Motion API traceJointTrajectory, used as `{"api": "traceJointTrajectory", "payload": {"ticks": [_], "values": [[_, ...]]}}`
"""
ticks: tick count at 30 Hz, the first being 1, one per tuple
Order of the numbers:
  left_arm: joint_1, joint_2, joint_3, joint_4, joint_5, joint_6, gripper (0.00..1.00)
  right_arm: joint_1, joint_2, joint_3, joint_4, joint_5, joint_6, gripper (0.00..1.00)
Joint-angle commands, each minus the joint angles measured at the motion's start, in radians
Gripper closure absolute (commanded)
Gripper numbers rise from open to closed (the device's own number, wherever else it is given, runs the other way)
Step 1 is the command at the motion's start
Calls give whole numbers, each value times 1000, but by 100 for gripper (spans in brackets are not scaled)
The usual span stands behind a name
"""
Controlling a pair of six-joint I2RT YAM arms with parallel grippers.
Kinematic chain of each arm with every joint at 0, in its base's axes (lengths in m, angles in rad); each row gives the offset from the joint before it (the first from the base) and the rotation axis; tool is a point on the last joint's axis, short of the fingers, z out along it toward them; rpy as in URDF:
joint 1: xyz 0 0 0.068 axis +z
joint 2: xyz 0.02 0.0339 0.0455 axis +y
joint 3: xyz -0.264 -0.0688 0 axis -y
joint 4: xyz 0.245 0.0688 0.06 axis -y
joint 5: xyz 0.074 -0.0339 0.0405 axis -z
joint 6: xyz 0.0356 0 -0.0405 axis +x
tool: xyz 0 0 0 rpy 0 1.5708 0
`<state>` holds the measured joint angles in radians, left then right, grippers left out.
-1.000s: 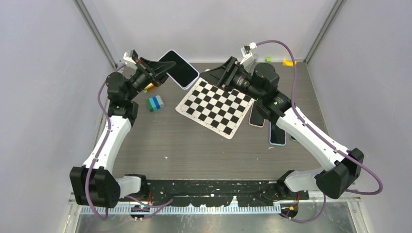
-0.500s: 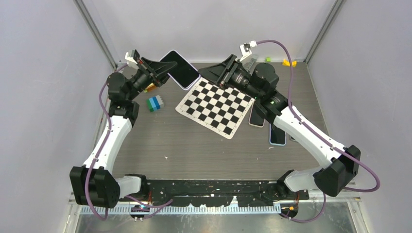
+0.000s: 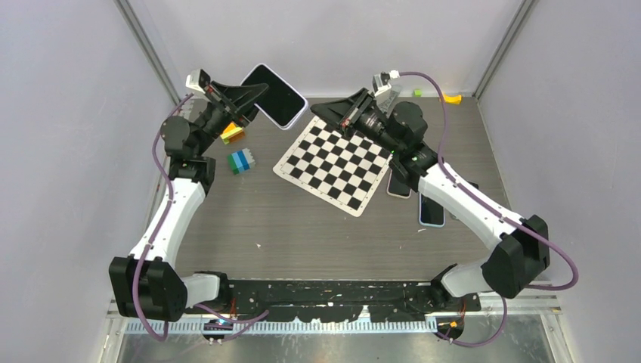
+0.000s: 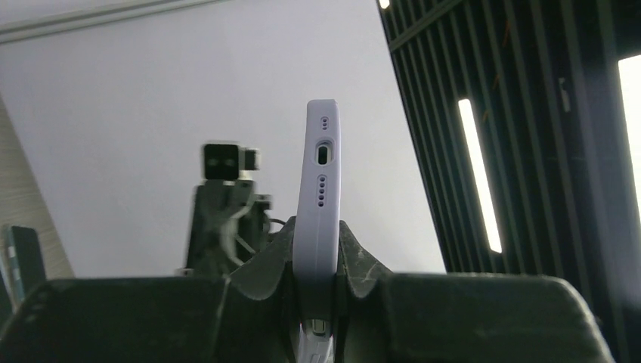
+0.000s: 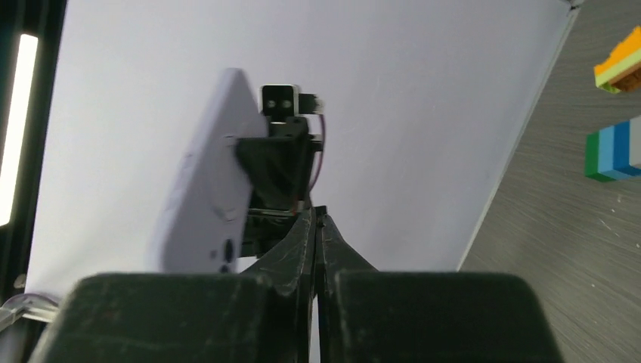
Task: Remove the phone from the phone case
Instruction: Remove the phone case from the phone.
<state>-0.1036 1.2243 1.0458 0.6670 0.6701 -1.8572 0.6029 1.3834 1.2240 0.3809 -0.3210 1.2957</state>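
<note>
Above the far left corner of the counter [image 3: 249,219], your left hand [image 3: 255,97] pinches the phone case [image 4: 317,174] and holds it tilted, clear of the surface. From the left wrist, the lavender case stands edge-on between the two fingers [image 4: 266,261], and its end shows a port cutout with small holes above and below it. The phone [image 3: 274,94] sits inside the case, its dark screen turned up toward the overhead camera and ringed by the pale rim.

Your right hand [image 3: 317,113] is pressed together with nothing between its fingers. It hangs over the far corner of the checkered mat [image 3: 336,166], near the case but apart from it. From the right wrist, the back of the case lies ahead and to the left of the closed fingertips.

On the counter below the lifted case lie an orange and yellow block [image 3: 233,133] and a blue and green block stack [image 3: 242,161]. Two other phones [image 3: 431,212] lie just beside the mat's right edge, partly hidden under the right arm.
</note>
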Motion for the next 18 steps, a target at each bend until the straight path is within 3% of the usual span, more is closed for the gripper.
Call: {"api": "traceJointTrajectory", "payload": {"ticks": [1,2,5,9,14,18], "values": [[-2,-33,63,188,-44,-78,100,-3,27,0,25,-39,22,91],[-2,-33,62,183,-43,-73,100,-3,26,-1,57,-45,22,88],[-2,-34,50,168,-41,-61,100,-3,11,-37,172,-54,31,54],[-2,-35,34,147,-37,-39,100,-2,-27,-85,342,-44,37,28],[-2,-35,36,100,-18,4,100,4,-26,-92,493,-67,46,21],[-2,-36,33,72,-9,24,100,27,-11,-36,440,-95,1,21]]}}
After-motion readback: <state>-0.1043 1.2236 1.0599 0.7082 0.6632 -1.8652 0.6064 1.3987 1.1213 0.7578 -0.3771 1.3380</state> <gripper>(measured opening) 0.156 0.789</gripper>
